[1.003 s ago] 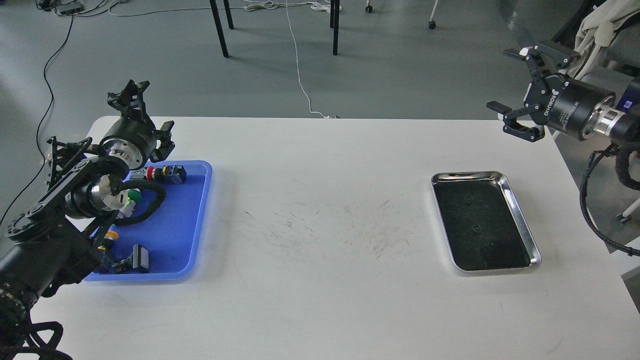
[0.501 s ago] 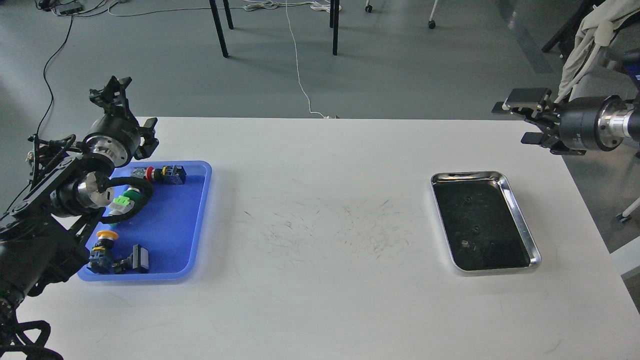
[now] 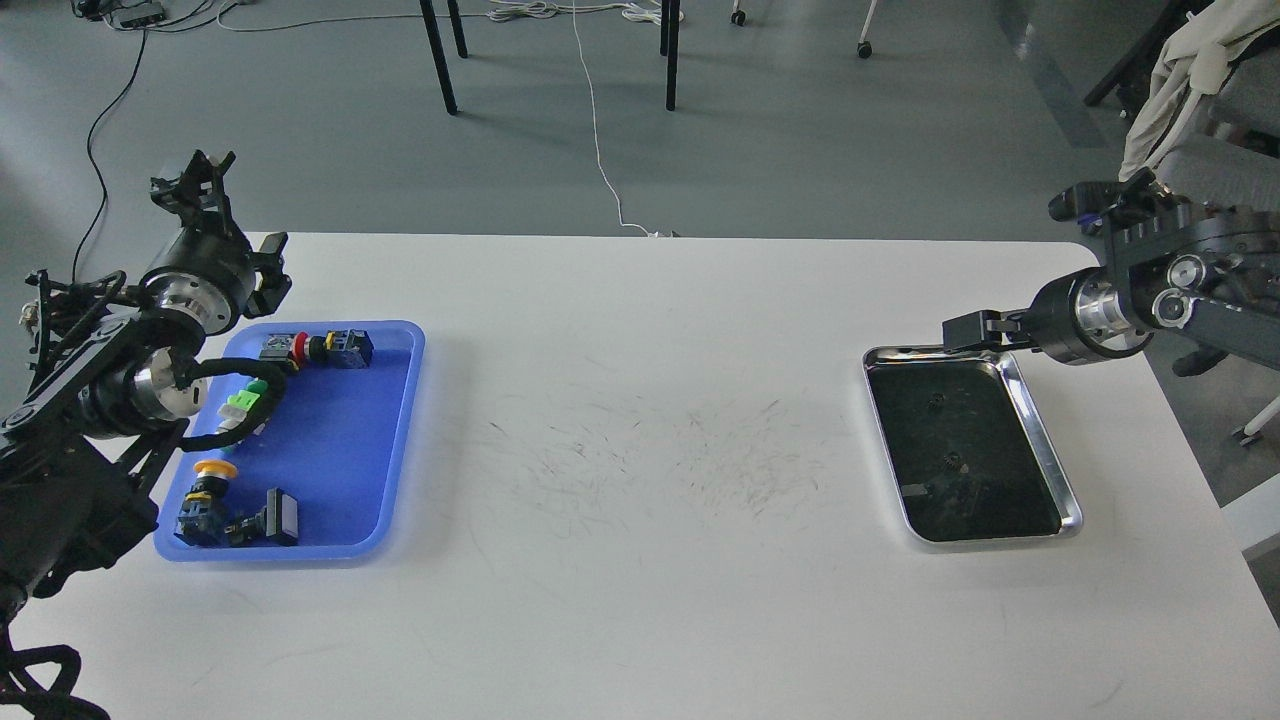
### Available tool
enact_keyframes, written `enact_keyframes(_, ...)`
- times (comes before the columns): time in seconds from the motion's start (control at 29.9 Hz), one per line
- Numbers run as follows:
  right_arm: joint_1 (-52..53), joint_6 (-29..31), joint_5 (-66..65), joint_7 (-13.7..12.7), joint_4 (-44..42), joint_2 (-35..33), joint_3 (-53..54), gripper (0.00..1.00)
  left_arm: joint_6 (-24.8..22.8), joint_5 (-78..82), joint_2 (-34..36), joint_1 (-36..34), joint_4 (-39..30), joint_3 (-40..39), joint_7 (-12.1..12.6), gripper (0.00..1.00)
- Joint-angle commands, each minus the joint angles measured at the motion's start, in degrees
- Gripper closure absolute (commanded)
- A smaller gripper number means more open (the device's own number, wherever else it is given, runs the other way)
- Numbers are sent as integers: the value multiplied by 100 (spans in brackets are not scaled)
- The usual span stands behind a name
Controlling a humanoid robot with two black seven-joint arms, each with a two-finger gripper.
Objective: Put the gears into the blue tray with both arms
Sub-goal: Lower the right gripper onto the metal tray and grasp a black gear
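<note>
Jaws on my left gripper (image 3: 215,215) stand spread and empty, beyond the blue tray (image 3: 350,470). Whether my right gripper (image 3: 975,328) is parted or closed, I cannot tell; beneath it the steel tray (image 3: 1045,450) lies empty.

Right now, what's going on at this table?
Two arms are at a table with an empty steel tray and switches in the blue tray. The right gripper sits over the steel tray's far edge, holding nothing visible. The left gripper is raised beyond the blue tray, which holds only switches.
</note>
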Motion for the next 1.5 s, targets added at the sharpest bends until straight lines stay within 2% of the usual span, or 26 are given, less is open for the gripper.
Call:
enact_keyframes(0.0,-79,1,7,17,-55,164,-271,2,10,-3,-16,-7,4,0,0,2)
enact_keyframes(0.1,-132,1,16,34,-230,217,-351,2,10,-12,-24,-25,4,-9,0,2)
enact_keyframes(0.3,-360,-100,16,52,-565,481,-351,2,10,-20,-60,-16,-4,0,-150,2)
enact_keyframes(0.87,-826,-329,51,52,-1523,1403,-351,5,10,-56,-25,1,-4,0,-203,2)
enact_keyframes(1.17,-905,-347,51,61,-1716,1500,-351,8,1,-56,55,10,-4,-9,-203,2)
enact_keyframes(1.44,-914,-347,51,69,-1725,1501,-360,16,1,-64,90,89,-4,-27,-203,2)
enact_keyframes(1.47,-914,-347,51,69,-1734,1501,-360,21,1,-64,98,89,-4,-27,-203,2)
